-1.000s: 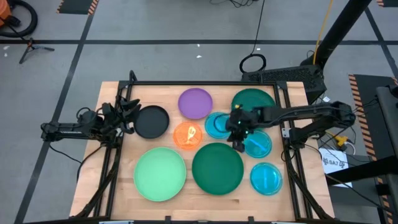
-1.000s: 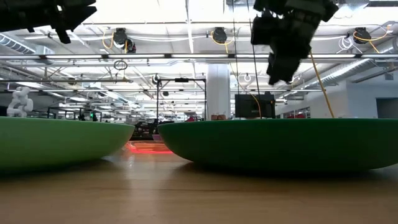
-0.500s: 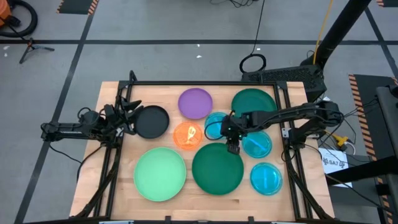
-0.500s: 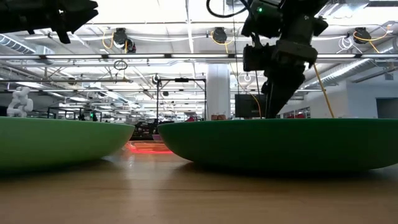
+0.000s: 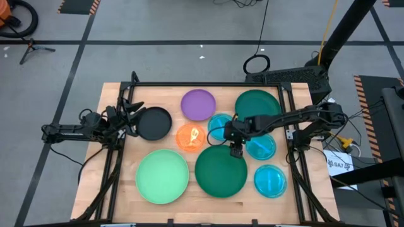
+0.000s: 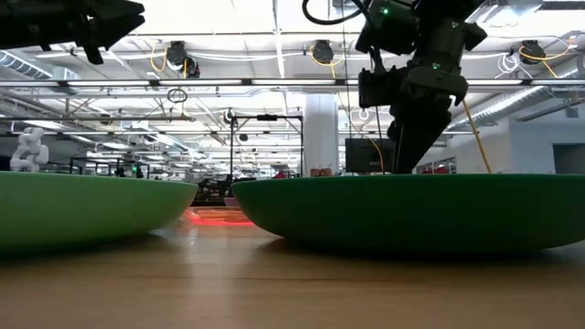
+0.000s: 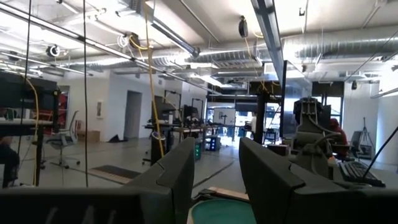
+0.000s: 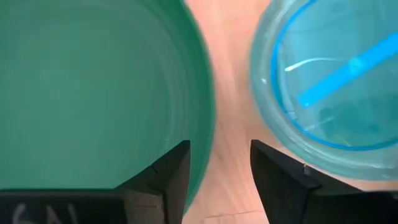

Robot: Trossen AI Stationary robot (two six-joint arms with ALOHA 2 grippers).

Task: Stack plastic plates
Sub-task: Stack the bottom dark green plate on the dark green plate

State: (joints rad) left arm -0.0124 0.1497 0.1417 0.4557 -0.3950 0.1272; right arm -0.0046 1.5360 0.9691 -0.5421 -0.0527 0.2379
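Note:
Several plastic plates lie flat on the wooden table: purple (image 5: 197,104), black (image 5: 154,123), orange (image 5: 190,137), mint green (image 5: 163,175), two dark green (image 5: 257,103) (image 5: 221,173), and three cyan (image 5: 219,126) (image 5: 262,147) (image 5: 270,180). My right gripper (image 5: 235,150) (image 8: 219,149) is open and points down at the far rim (image 8: 202,112) of the near dark green plate. One finger is over the plate and the other over bare wood beside a cyan plate (image 8: 323,81). My left gripper (image 5: 129,116) (image 7: 217,168) waits open by the black plate, at the table's left edge. My right gripper comes from above with its fingers on either side of the near dark green plate's far rim (image 8: 205,134). I cannot tell whether either finger touches it. The plate lies flat on the table.
A black metal frame (image 5: 202,84) runs round the tabletop. The plates lie close together, with narrow strips of bare wood (image 5: 120,164) between them and along the table's edges. In the low view the mint plate (image 6: 82,206) and the dark green plate (image 6: 411,210) fill the foreground.
My right gripper has come down toward the near dark green plate's far rim. No plate has moved.

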